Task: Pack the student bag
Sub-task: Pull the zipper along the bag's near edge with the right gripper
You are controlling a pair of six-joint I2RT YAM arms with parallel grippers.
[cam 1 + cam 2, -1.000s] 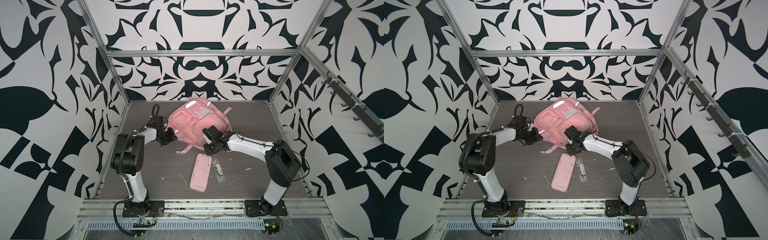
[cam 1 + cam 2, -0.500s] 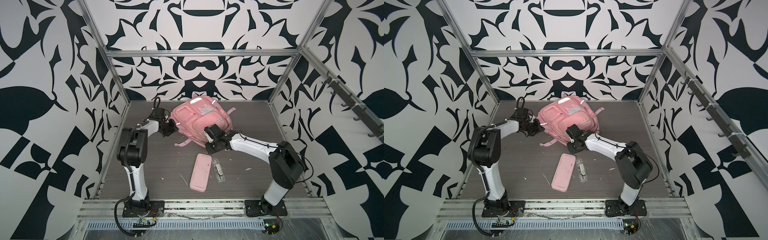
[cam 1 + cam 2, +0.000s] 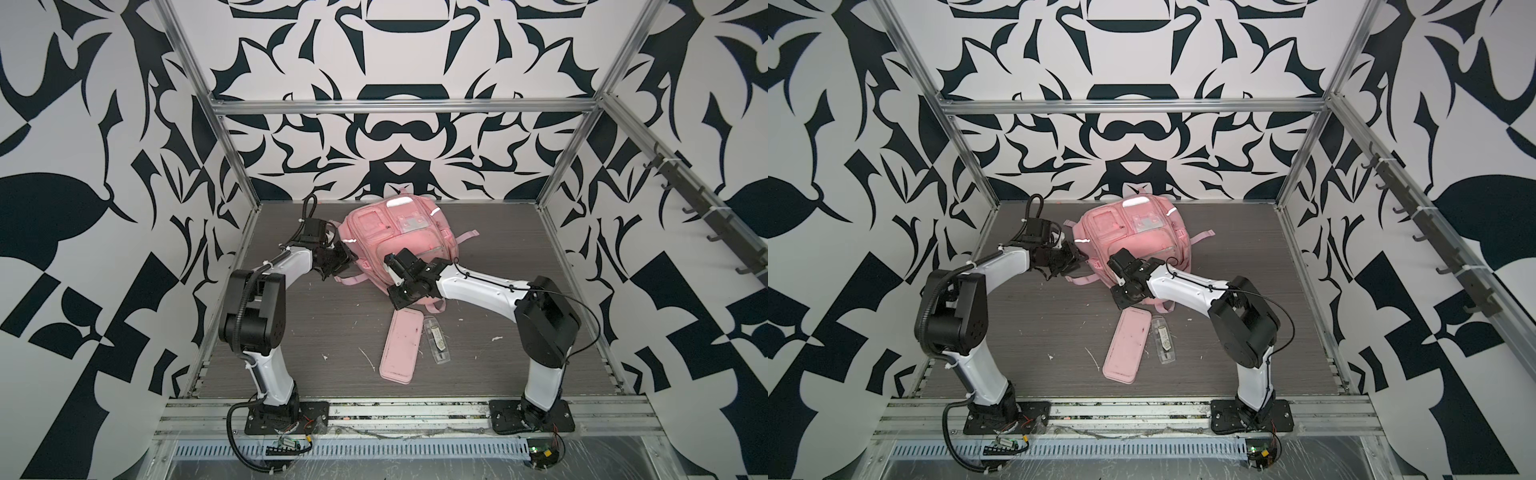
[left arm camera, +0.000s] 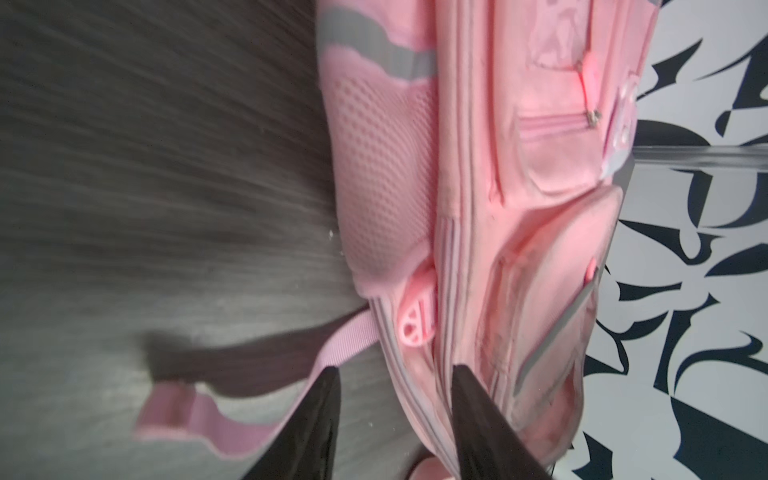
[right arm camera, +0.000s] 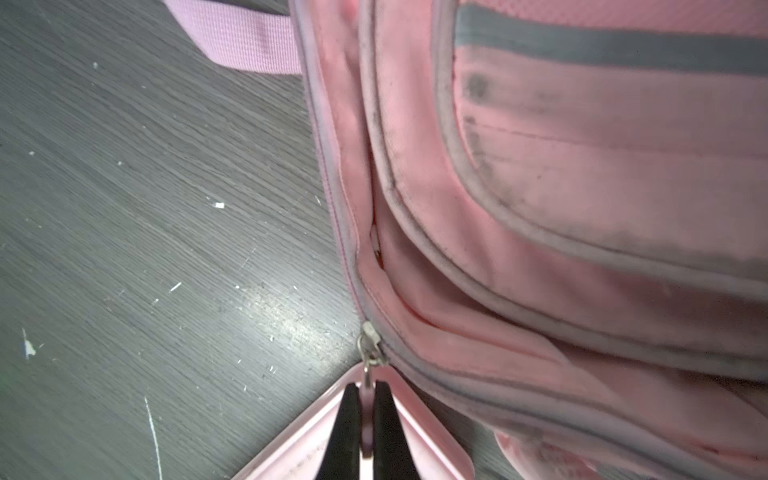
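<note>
Pink fabric marks the student bag (image 3: pixel 399 239), which we see lying on the dark wood-grain table (image 3: pixel 324 328) toward the back wall, roughly midway between the 2 arms, with its pocketed front facing up. At its near edge the right gripper (image 5: pixel 365 388) has its 2 fingers pinched together on the metal zip pull (image 5: pixel 369 347), right where the bag's edge meets the table. A short way along the zip from the slider a small gap shows. On the bag's left side the left gripper (image 4: pixel 395 372) holds its jaws apart, 1 finger over the bag's corner seams and the other over the table. We cannot tell whether either finger presses the fabric. A loose pink strap (image 4: pixel 187 409) trails from that corner across the table, just beside this gripper. Nearer the front, a flat pink pencil case (image 3: pixel 400 347) lies on the table with its far end under the right gripper. A small clear plastic case (image 3: pixel 436 338) lies right alongside it on the right. White flecks (image 3: pixel 324 356) dot the table around them.
</note>
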